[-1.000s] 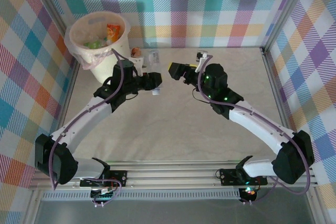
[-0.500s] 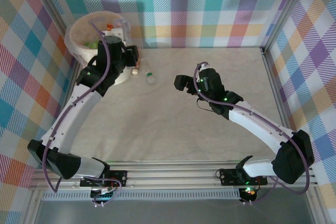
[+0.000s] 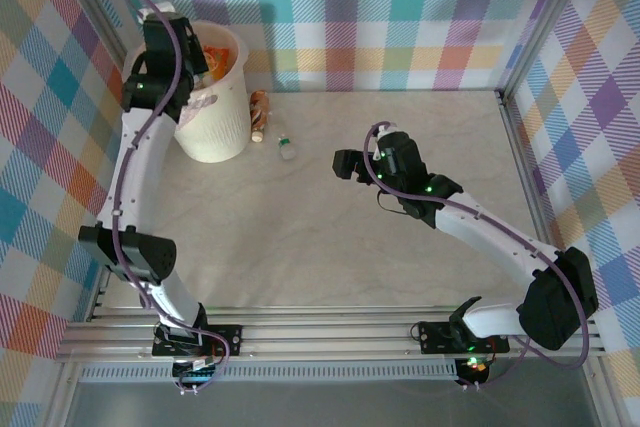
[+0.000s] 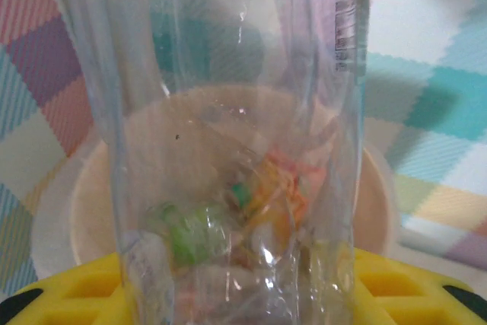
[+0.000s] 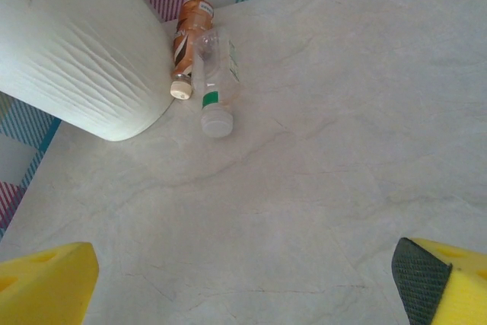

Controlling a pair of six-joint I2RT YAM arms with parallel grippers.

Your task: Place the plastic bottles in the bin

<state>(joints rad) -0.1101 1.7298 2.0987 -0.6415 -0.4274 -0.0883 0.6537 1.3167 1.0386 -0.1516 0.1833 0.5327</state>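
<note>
We start with the table (image 3: 330, 247), where little has changed. The bin (image 3: 215, 122) stands at its far left corner, as it did a second ago.

The big change is the left arm (image 3: 135, 167). A second ago it lay low over the table beside the loose bottles; now it has swung up and back and reaches over the bin's rim. The right arm (image 3: 480, 227) has dipped and turned a little and hangs over mid-table.

The left gripper (image 4: 243, 294) is clenched on a clear held bottle (image 4: 228, 112), upright between its yellow fingers. Looking through it from the wrist, we see the bin's mouth and the binned bottles (image 3: 205, 57), green and orange, directly below. We judge that this one is placed for the drop and only needs letting go.

The right gripper (image 3: 343, 162) stands wide apart, grasping nothing.

Two bottles remain on the table. The orange-labelled bottle (image 5: 190, 32) lies just beside the bin's wall. The green-banded bottle (image 5: 215, 85), with a white cap, lies against it. From the right wrist both look free to pick, so we reckon the task is nearly done.
</note>
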